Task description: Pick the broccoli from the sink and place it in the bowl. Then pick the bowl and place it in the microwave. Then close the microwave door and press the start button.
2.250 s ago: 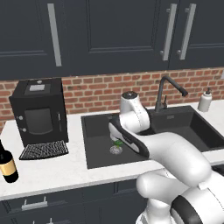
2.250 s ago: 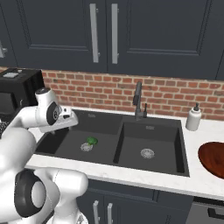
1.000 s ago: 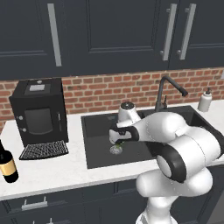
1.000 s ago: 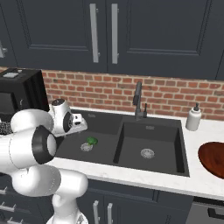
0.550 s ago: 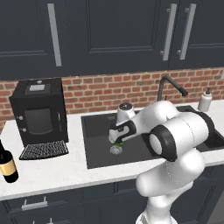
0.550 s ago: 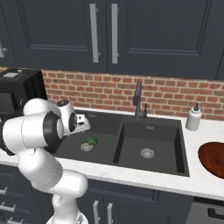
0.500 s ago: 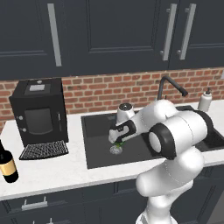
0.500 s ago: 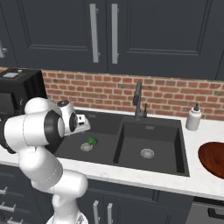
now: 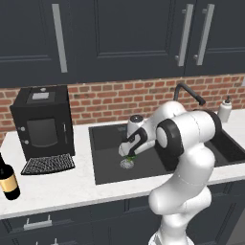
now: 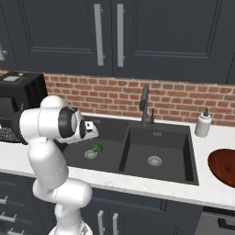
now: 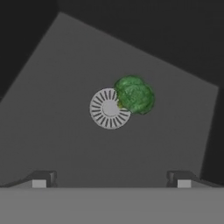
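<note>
Left base view: the gripper (image 9: 128,152) hangs over the left basin of the sink (image 9: 107,136), just above the round drain (image 9: 126,163), with the broccoli (image 9: 130,157) peeking out below it.

Right base view: the broccoli (image 10: 97,148) lies just beside the drain (image 10: 90,154).

Hand view: the finger tips (image 11: 39,179) stand spread wide, holding nothing; the broccoli (image 11: 134,94) overlaps the drain's (image 11: 107,109) edge.

Open basin floor surrounds the broccoli (image 11: 134,94), which touches the round drain (image 11: 109,109); the sink (image 10: 120,137) walls hem the sides, and the faucet (image 10: 146,106) stands well apart.
</note>
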{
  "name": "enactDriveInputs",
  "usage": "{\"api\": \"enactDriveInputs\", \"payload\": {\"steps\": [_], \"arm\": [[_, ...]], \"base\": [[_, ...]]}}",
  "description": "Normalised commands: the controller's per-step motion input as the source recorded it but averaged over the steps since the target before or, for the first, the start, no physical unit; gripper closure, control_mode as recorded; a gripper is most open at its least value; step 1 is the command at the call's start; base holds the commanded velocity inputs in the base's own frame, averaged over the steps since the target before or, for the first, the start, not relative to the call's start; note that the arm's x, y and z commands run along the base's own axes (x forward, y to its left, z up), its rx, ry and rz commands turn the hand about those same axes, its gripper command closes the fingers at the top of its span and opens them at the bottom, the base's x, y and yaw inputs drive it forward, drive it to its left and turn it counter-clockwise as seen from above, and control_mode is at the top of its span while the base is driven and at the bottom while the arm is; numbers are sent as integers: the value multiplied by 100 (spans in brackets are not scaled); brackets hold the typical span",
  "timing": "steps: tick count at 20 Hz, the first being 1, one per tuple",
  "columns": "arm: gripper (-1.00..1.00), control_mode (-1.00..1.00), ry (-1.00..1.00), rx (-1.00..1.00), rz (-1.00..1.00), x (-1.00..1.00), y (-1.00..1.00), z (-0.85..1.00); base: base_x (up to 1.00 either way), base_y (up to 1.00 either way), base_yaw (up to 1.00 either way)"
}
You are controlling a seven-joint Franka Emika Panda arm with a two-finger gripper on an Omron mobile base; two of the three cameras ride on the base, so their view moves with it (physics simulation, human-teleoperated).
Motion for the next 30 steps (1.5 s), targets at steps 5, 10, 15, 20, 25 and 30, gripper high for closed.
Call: {"api": "enactDriveInputs", "payload": {"steps": [5, 10, 15, 20, 25, 30], "arm": [[-100, -100, 0, 0, 0, 38, -1, -17], [-100, -100, 0, 0, 0, 34, 0, -26], [-100, -100, 0, 0, 0, 24, 0, -32], [-100, -100, 0, 0, 0, 33, 0, -31], [-100, -100, 0, 0, 0, 38, 0, -28], [-100, -100, 0, 0, 0, 30, -4, -23]], "base": [[0, 0, 0], [0, 0, 0], [0, 0, 0], [0, 0, 0], [0, 0, 0], [0, 0, 0]]}}
